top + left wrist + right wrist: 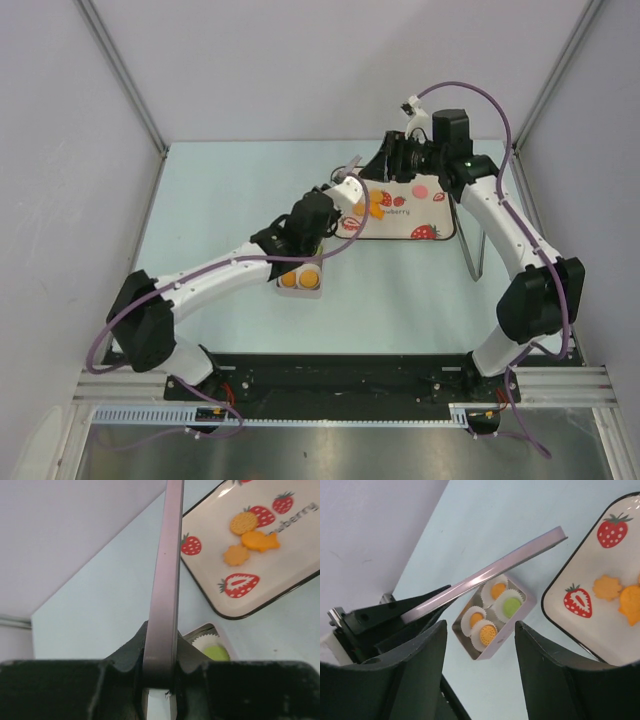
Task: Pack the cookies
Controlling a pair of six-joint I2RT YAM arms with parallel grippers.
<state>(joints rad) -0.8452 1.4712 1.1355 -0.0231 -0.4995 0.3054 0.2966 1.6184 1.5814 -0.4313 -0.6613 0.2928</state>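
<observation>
The left gripper (160,675) is clamped on one end of a pinkish metal lid (167,570) and holds it clear of the pale table (220,200). The left wrist view shows the lid edge-on. In the right wrist view it slants across in front of the far end of the open tin (512,621).

The tin sits on the table under the left arm's wrist, just beside the near left corner of the strawberry-print tray (590,565) but apart from it. Inside are four white paper cups (470,614) in two rows of two. Three of them hold orange-yellow cookies (487,633). The fourth holds a green piece (510,605), which looks like a cookie too.

Three more biscuits lie loose on the left part of the tray, bunched together. They are a round cookie (243,523), a fish-shaped cookie (260,541) touching it, and a flower-shaped cookie (236,555) just beside the fish.

The right gripper (480,624) has its jaws spread wide with nothing between them. In the top view it hangs over the far edge of the tray, and its wrist camera looks down across the tray's left end toward the tin and the raised lid.
</observation>
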